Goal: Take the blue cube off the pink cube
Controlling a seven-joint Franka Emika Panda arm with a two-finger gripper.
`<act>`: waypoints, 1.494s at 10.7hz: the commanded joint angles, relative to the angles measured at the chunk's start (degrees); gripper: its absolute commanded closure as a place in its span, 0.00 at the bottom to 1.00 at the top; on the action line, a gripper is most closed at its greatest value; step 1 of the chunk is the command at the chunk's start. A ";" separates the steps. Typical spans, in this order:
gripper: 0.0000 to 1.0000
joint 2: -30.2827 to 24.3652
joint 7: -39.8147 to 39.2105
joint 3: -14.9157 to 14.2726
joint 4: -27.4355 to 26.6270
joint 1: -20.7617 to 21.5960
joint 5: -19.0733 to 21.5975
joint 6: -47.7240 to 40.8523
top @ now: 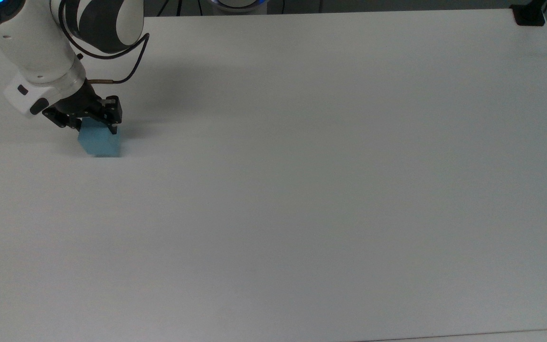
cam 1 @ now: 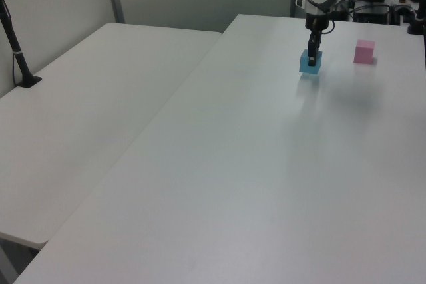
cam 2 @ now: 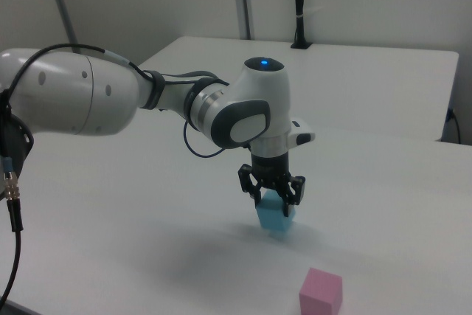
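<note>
1. Reaching around the blue cube (top: pixel 99 143) from above, the fingers (top: pixel 114 127) of the gripper (top: pixel 94 124) are opening to let go of it; the cube sits on or just above the white surface (top: pixel 302 166), near the top view's left edge.
2. Seen in the left view, the pink cube (cam 1: pixel 363 51) stands alone on the surface, apart from the blue cube (cam 1: pixel 310 62) and toward the left view's right.
3. Seen in the right view, the pink cube (cam 2: pixel 321 292) lies nearer the camera than the blue cube (cam 2: pixel 276 215), and a blue light (cam 2: pixel 264 63) glows on the arm.
4. No writing is readable.
</note>
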 commanded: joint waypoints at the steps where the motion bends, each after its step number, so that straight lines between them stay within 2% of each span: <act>1: 0.00 -0.03 2.25 -0.34 0.74 0.53 -2.43 0.22; 3: 0.00 -1.08 2.34 -0.34 0.74 0.35 -2.53 -0.22; 4: 0.00 -3.52 2.51 -0.34 0.39 0.00 -2.27 -0.83; 6: 0.00 -11.24 8.45 -0.61 0.74 -1.49 -2.09 -11.06; 9: 0.00 -23.20 13.84 -1.14 1.79 -0.71 -2.35 -25.05; 10: 0.00 -24.97 13.94 -1.66 3.45 1.56 -2.44 -28.75; 12: 0.00 -26.74 15.07 -7.61 8.19 9.89 -2.35 -37.09; 16: 0.00 -27.28 15.79 -7.11 8.65 14.31 -3.40 -37.58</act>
